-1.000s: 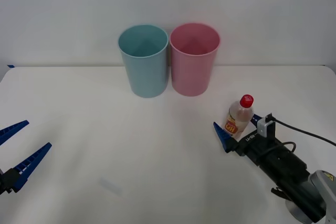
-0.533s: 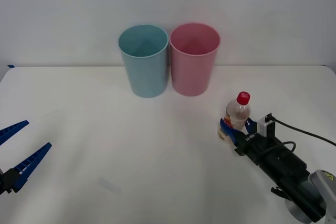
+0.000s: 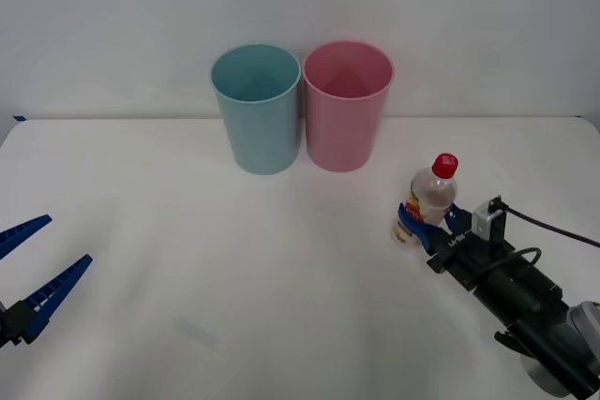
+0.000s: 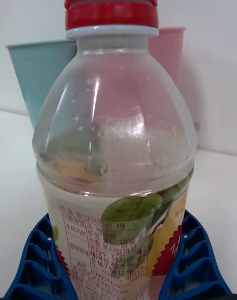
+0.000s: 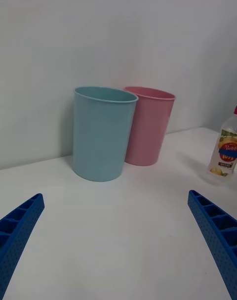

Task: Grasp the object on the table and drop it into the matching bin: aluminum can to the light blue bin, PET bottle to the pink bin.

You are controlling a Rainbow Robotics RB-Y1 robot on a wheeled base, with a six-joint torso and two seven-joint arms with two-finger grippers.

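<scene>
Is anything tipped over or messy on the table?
Nothing is spilled or knocked over. The only odd thing is the bottle: it leans a little, because the right hand is squeezing its label. The blue bin and pink bin stand straight. The left hand waits open.

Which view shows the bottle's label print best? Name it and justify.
The right wrist view: the PET bottle sits close up, its label text and leaf picture legible between the right gripper's blue fingers. In the front view the bottle is small and the label partly hidden by the gripper. The left wrist view shows the bottle far off.
</scene>
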